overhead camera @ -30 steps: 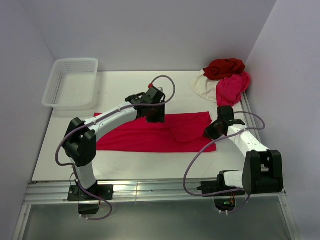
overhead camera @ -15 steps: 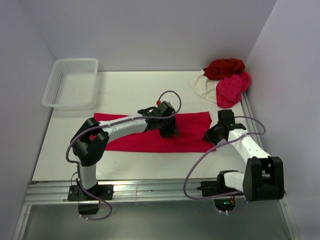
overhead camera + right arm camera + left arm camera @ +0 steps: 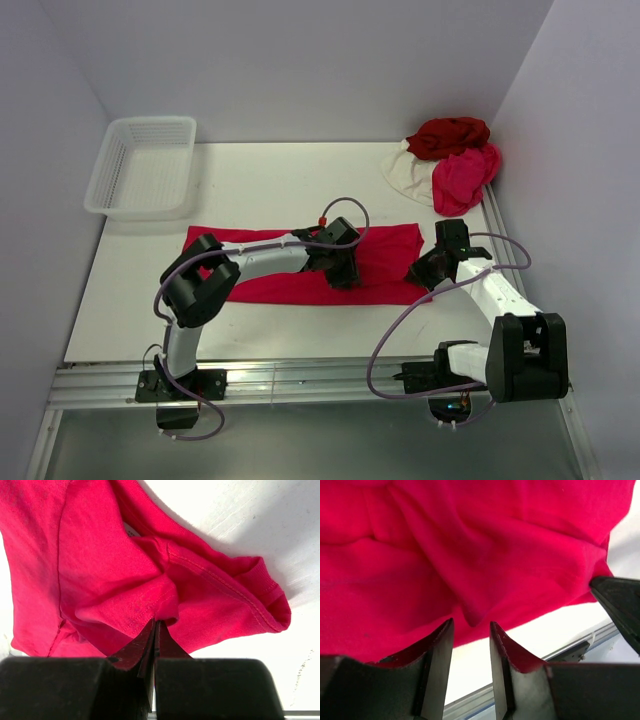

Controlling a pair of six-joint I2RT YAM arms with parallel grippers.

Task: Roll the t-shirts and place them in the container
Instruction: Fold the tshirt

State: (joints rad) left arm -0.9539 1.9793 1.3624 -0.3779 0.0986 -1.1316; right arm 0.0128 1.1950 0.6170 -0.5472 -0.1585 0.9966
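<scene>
The rolling has barely begun, by my reading. The crimson t-shirt [image 3: 385, 255] lies in the middle of the surface [image 3: 270, 185] as a long flat band running left to right, folded lengthwise but with no rolled turn visible at either end. The right tool [image 3: 156, 622] is pressed together on the band's right end, pinching a bunched corner of cloth near the hem and sleeve seam. The left tool [image 3: 471, 625] sits low over the band's near edge around its middle. Its jaws stand part-way spread, with a raised crease of the cloth just at their tips and nothing yet caught between them. So one shirt looks prepared for rolling and is not yet rolled. Three others wait heaped in the far right corner — a dark red t-shirt [image 3: 447, 135] on top, a pink t-shirt [image 3: 462, 175] in front of it and a cream t-shirt [image 3: 407, 172] to their left, all crumpled and untouched. A white mesh basket [image 3: 105, 175] stands at the far left corner, and I see no shirt in it — most of the job seems to lie ahead.
</scene>
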